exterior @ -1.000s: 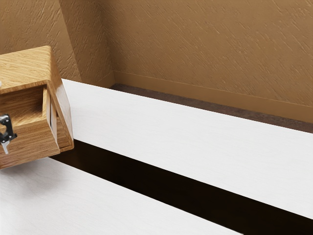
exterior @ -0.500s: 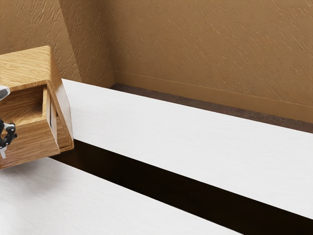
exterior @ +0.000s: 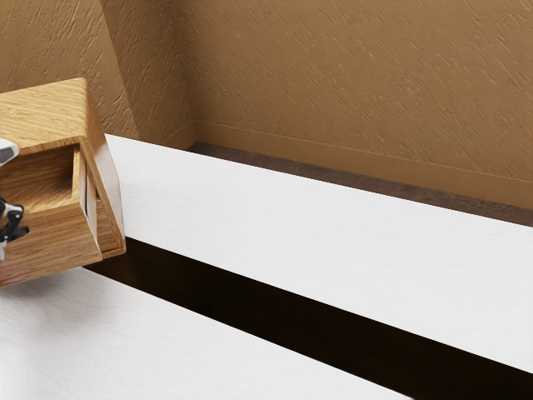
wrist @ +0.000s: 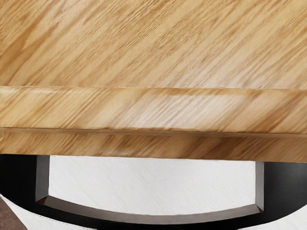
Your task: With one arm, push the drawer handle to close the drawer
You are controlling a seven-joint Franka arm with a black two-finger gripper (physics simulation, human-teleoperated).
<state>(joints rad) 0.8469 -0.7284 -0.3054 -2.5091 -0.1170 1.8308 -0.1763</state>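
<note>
"Where was that handle?"

"Right by my gripper (exterior: 12,223)! The black bow handle (wrist: 153,219) ran lengthwise along the drawer front (exterior: 54,246), exterior view's left, drawer open!"

"Clenched or released?"

"Couldn't tell! My push, I judged, had to go square to that bow, into the cabinet (exterior: 42,112)!"

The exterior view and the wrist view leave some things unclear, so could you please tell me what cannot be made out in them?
- Cabinet, exterior view: one end cut off by the left edge.
- Drawer, exterior view: floor hidden behind its front; one end cut off.
- Gripper, exterior view: partly cut off by the left edge; contact unclear.
- Black curved piece, wrist view: cut off at both sides; whether it is the handle is unclear.
</note>
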